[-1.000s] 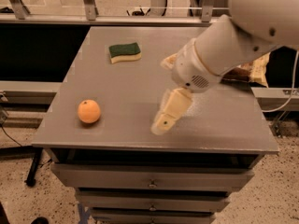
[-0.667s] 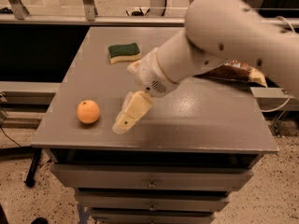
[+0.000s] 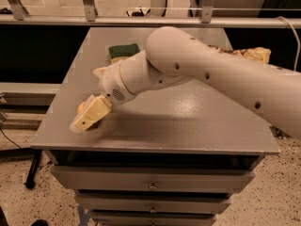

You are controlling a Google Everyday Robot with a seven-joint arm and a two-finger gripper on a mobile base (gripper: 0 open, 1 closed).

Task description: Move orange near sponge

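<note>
The cream gripper (image 3: 87, 117) covers the round orange (image 3: 81, 107) at lower left, grip indiscernible; the green-topped sponge (image 3: 123, 50) lies above.

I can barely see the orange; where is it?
The orange peeks out behind the tool at the left of the camera view, near the front edge of the table, well short of the sponge.
</note>
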